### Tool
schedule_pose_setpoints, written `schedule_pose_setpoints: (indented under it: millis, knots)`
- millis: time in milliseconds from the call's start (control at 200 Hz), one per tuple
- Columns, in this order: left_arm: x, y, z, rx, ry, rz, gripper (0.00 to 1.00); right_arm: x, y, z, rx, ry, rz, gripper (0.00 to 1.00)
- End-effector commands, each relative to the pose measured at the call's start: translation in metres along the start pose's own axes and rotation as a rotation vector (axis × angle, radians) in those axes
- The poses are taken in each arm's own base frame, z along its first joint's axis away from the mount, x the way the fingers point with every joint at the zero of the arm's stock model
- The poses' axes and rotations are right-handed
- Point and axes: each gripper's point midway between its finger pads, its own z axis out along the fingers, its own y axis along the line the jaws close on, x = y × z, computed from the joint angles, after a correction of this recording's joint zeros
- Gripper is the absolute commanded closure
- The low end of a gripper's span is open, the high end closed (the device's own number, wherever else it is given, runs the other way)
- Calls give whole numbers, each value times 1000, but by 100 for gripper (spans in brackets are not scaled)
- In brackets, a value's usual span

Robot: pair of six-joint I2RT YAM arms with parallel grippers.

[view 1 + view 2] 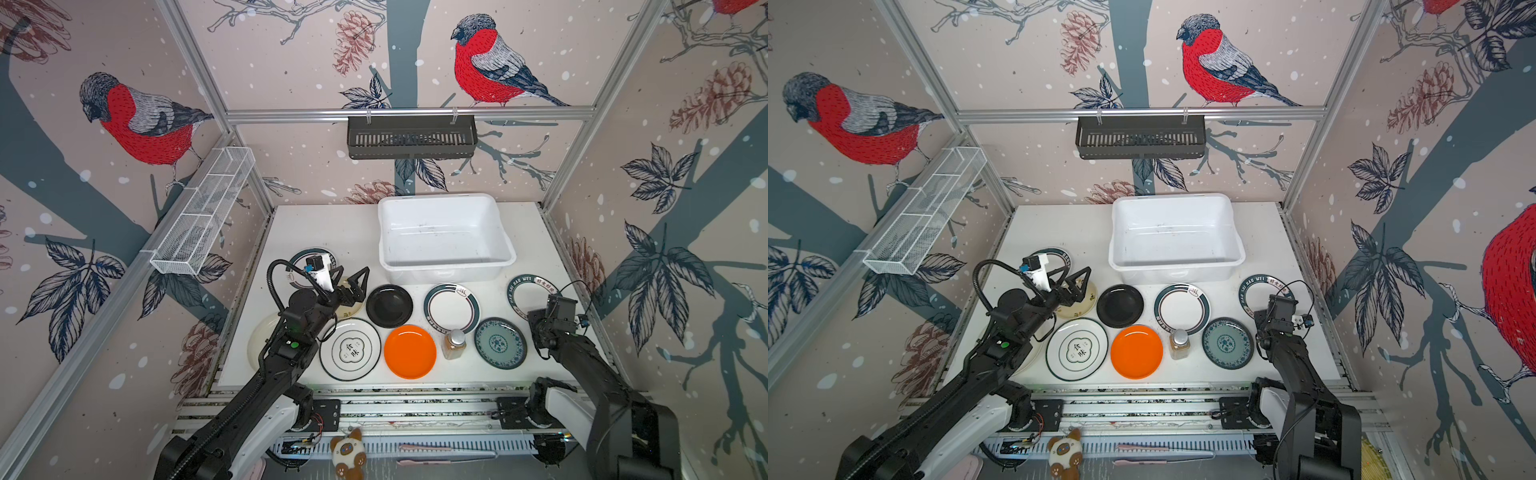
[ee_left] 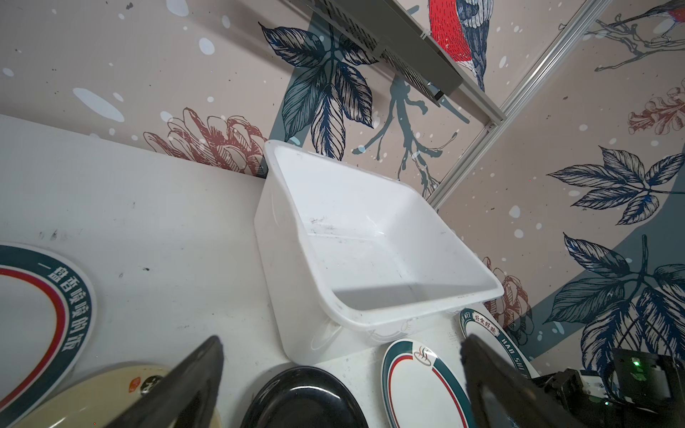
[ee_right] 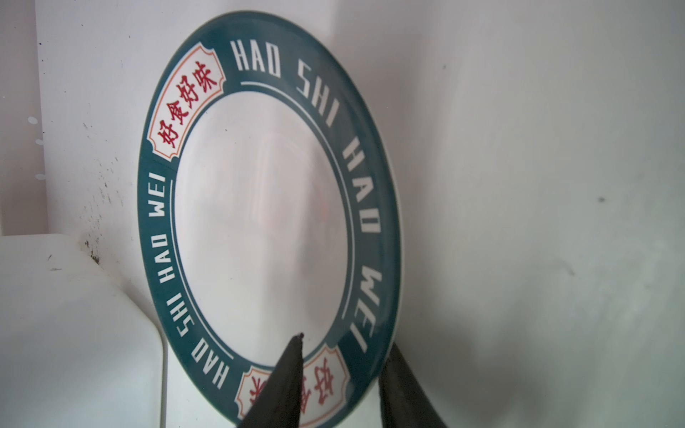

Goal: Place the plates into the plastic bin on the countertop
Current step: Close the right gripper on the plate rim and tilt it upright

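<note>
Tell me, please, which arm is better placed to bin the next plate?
Right: the right fingers straddle the lettered plate beside the plastic bin; the left fingers hover open, holding nothing.

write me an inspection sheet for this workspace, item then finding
surface: countertop white, lightly dirt-speckled
job's things: plastic bin empty, at the back; nine plates all on the countertop, none binned, including black plate, orange plate, patterned plate, lettered plate
clutter: amber bottle upright between orange plate and patterned plate
grippers: left gripper open, by the cream plate; right gripper straddles the lettered plate's rim, grip unclear
cables: black hose loops over left arm; thin cable loops by right wrist
surroundings: black rack and wire basket on wallpapered walls; plush toy below the front rails
</note>
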Motion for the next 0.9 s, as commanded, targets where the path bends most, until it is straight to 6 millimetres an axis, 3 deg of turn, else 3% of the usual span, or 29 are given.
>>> schedule_pose_setpoints:
  millis: [0, 310, 761, 896]
  knots:
    - [-10, -7, 0, 27, -33, 1, 1, 5, -15, 3, 69, 24, -18, 65]
    - [-10, -5, 1, 19, -34, 0, 1, 3, -9, 11, 90, 33, -34, 80]
    - [-7, -3, 3, 11, -25, -4, 1, -3, -5, 12, 72, 13, -22, 88]
    - [-7, -3, 2, 8, -26, -5, 1, -10, -1, 7, 69, -9, -26, 95]
